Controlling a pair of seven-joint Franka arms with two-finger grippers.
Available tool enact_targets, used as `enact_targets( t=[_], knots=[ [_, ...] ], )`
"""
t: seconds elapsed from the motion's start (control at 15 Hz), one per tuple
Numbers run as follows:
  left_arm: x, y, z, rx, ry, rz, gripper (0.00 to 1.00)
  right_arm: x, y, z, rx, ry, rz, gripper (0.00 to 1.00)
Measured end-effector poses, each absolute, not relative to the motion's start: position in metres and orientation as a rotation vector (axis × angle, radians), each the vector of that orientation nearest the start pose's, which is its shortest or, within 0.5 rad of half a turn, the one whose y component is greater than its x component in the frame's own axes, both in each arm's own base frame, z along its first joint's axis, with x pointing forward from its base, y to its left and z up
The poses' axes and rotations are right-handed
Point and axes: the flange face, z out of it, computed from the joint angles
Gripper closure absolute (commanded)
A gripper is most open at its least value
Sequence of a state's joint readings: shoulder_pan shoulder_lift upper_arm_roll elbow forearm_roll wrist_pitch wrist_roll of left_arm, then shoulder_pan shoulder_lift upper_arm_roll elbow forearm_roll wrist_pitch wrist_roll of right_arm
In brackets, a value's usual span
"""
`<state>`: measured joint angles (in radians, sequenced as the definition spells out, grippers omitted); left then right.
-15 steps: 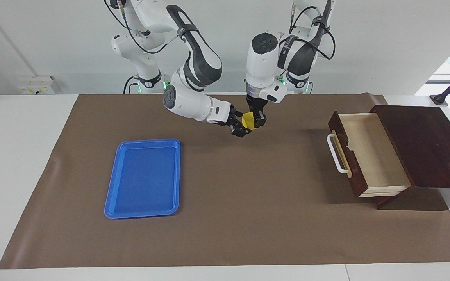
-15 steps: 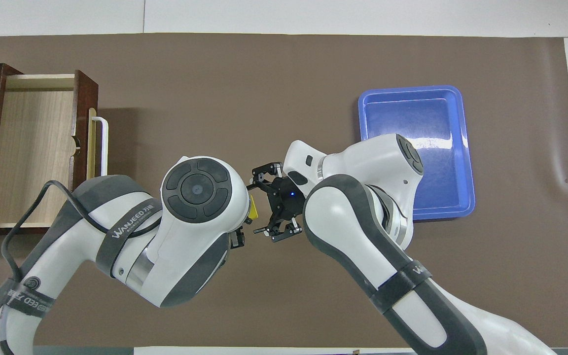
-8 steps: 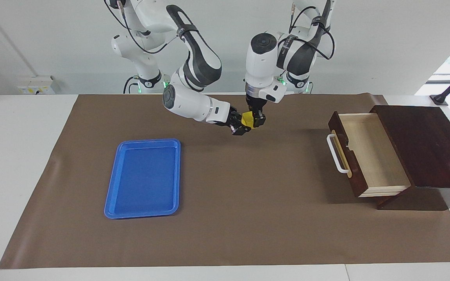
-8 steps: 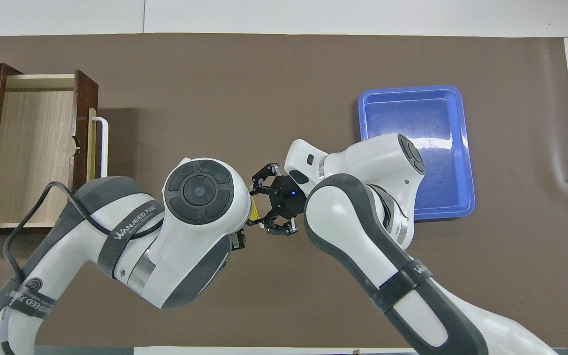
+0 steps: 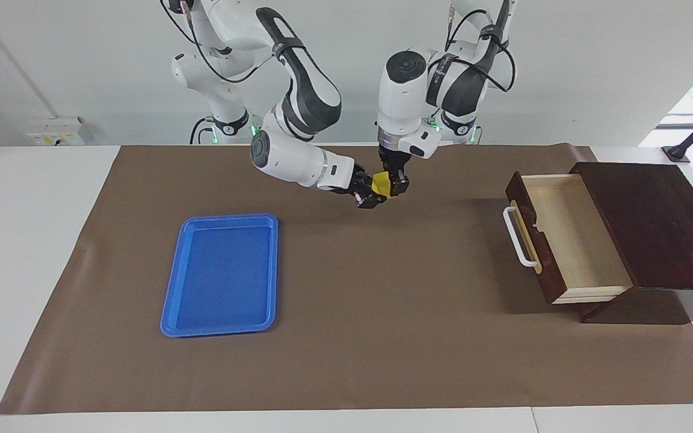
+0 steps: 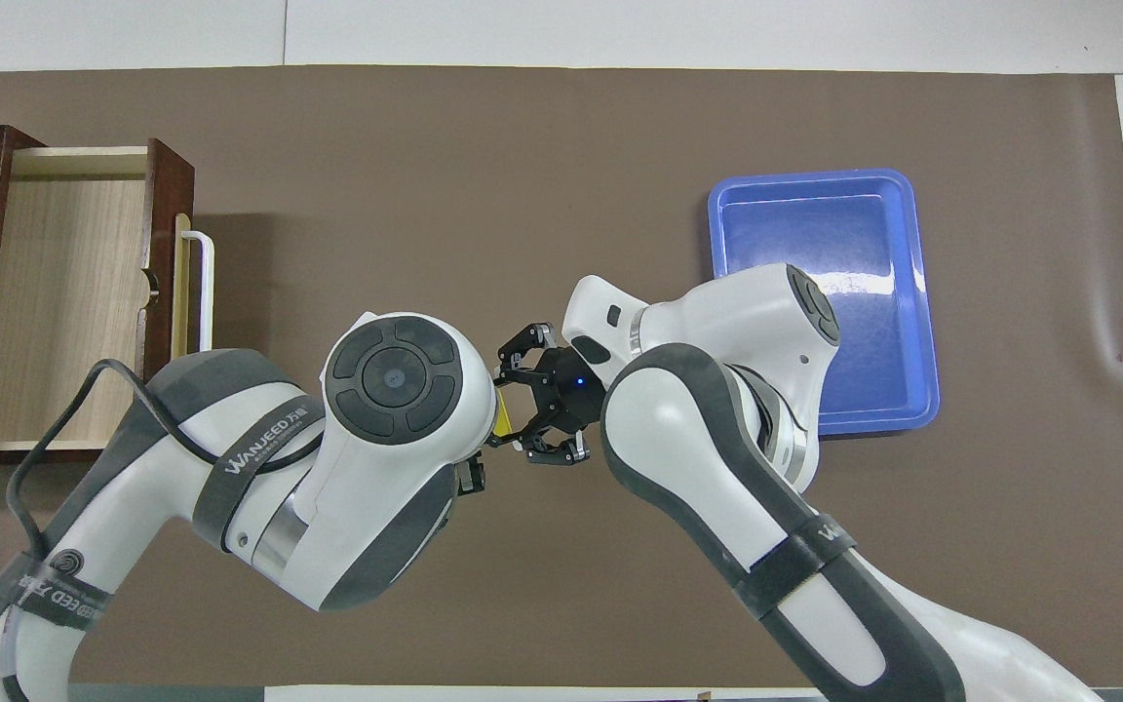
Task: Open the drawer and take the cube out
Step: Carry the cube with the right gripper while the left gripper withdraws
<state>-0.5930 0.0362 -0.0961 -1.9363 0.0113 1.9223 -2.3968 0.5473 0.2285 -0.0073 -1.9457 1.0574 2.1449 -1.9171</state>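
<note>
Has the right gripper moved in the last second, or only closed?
Only closed. The right gripper shut on the yellow cube, which the left gripper also holds.

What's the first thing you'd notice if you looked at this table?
The two arms meet in the air over the middle of the brown mat, with the left gripper and the right gripper both shut on a little yellow cube. The wooden drawer stands pulled open at the left arm's end, and a blue tray lies at the right arm's end.
</note>
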Motion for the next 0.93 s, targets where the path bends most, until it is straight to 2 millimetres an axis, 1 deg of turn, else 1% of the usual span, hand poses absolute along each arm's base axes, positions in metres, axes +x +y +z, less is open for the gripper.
enact_targets(
  t=[0.33, 0.47, 0.6, 0.73, 0.8, 0.87, 0.93],
  knots=[
    [0.437, -0.352, 0.465, 2.088, 2.404, 0.01, 0.0, 0.505, 0.347, 0.38, -1.443, -1.883, -0.67, 1.0],
    [0.443, -0.34, 0.474, 2.065, 2.405, 0.013, 0.0, 0.505, 0.347, 0.38, -1.443, -1.883, -0.669, 1.0],
    [0.457, -0.316, 0.482, 2.061, 2.4, 0.014, 0.0, 0.506, 0.346, 0.38, -1.445, -1.881, -0.669, 1.0],
    [0.477, -0.278, 0.48, 2.082, 2.39, 0.011, 0.0, 0.51, 0.338, 0.38, -1.454, -1.869, -0.669, 1.0],
    [0.488, -0.256, 0.475, 2.088, 2.387, 0.009, 0.0, 0.515, 0.329, 0.379, -1.461, -1.859, -0.664, 1.0],
    [0.501, -0.233, 0.47, 2.078, 2.388, 0.013, 0.0, 0.522, 0.314, 0.378, -1.473, -1.853, -0.654, 1.0],
    [0.513, -0.21, 0.464, 2.071, 2.389, 0.024, 0.0, 0.53, 0.294, 0.376, -1.492, -1.849, -0.641, 1.0]
  ],
)
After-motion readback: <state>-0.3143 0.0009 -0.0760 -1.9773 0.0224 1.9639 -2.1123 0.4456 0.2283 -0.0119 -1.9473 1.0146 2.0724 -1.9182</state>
